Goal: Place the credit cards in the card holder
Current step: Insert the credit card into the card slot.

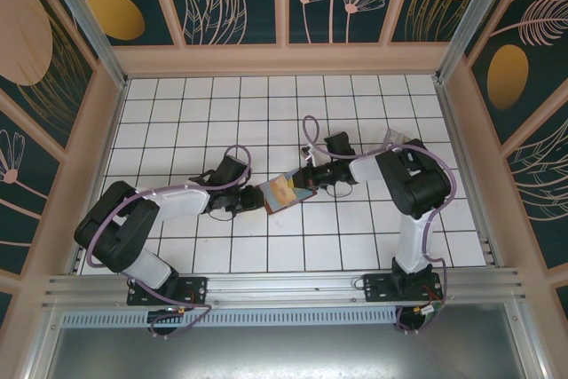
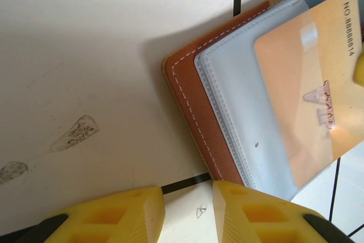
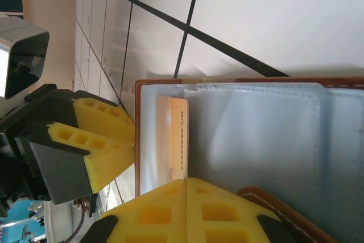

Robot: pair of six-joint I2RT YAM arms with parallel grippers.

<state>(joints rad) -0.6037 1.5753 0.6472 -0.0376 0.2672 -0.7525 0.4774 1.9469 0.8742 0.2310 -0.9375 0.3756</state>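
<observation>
The brown leather card holder (image 1: 277, 193) lies open on the tiled floor between both arms, clear plastic sleeves (image 2: 244, 101) facing up. An orange credit card (image 2: 307, 83) marked with a number sits tilted over the sleeves. My right gripper (image 3: 187, 183) is shut on that card's (image 3: 177, 135) near end, above the holder's open leaf (image 3: 261, 140). My left gripper (image 2: 187, 197) stands open at the holder's stitched brown edge (image 2: 196, 101), with bare floor between its fingers. Its right finger (image 2: 250, 209) is at the holder's corner. The left gripper's yellow fingers (image 3: 102, 140) appear beside the holder's left rim.
A greyish translucent packet (image 1: 398, 140) lies on the floor behind the right arm's elbow. Panelled walls (image 1: 284, 59) close the white tiled floor on three sides. Dark smudges (image 2: 74, 132) mark the floor left of the holder.
</observation>
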